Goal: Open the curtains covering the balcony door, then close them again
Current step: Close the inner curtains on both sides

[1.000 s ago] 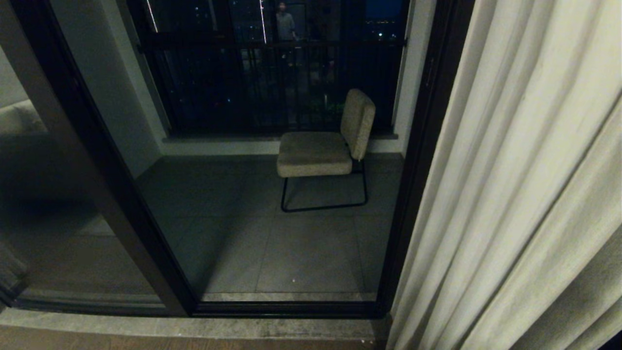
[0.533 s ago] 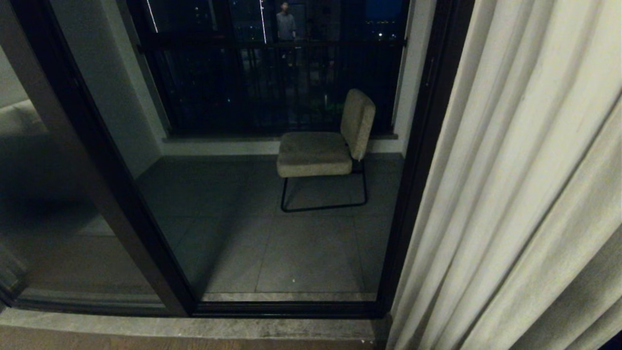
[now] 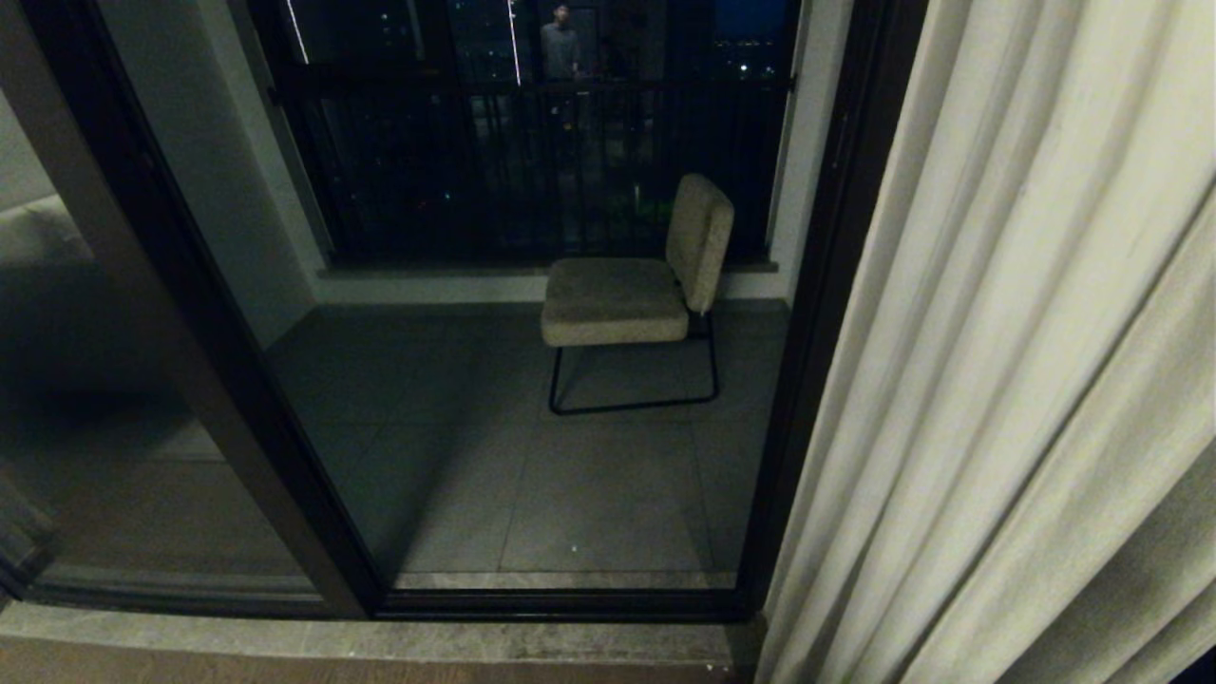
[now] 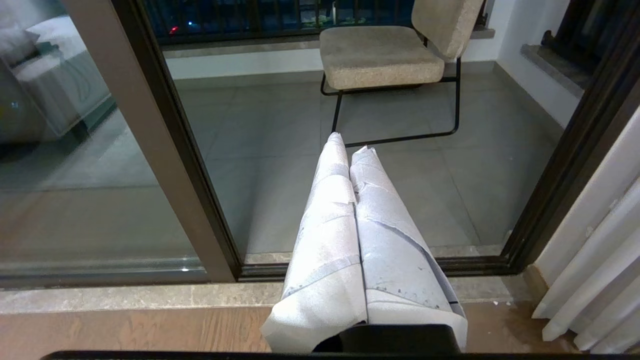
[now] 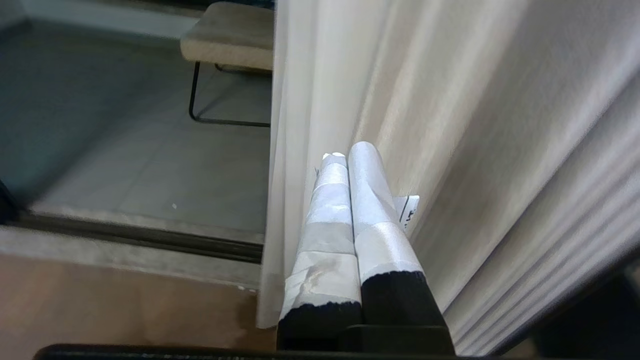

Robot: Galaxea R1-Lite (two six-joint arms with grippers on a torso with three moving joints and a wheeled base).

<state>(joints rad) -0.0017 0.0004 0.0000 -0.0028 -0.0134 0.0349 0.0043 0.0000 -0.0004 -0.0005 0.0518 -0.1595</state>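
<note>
The cream curtains [image 3: 1026, 380] hang gathered in long pleats at the right, leaving the balcony door [image 3: 812, 332] uncovered, with its glass in a dark frame. Neither arm shows in the head view. In the left wrist view my left gripper [image 4: 350, 146], its fingers wrapped in white tape, is shut on nothing and points at the door's glass, above the sill. The door frame [image 4: 550, 200] and curtain hem [image 4: 590, 280] lie to one side of it. My right gripper [image 5: 347, 150], also taped, is shut and empty right in front of the curtain fabric [image 5: 450, 100], near its free edge.
A beige padded chair [image 3: 617, 299] on a black wire frame stands on the tiled balcony behind the glass, before a black railing [image 3: 532, 142]. A stone threshold [image 3: 380, 641] meets wooden flooring [image 4: 125, 330] on my side. A person's reflection [image 3: 560, 43] shows high in the glass.
</note>
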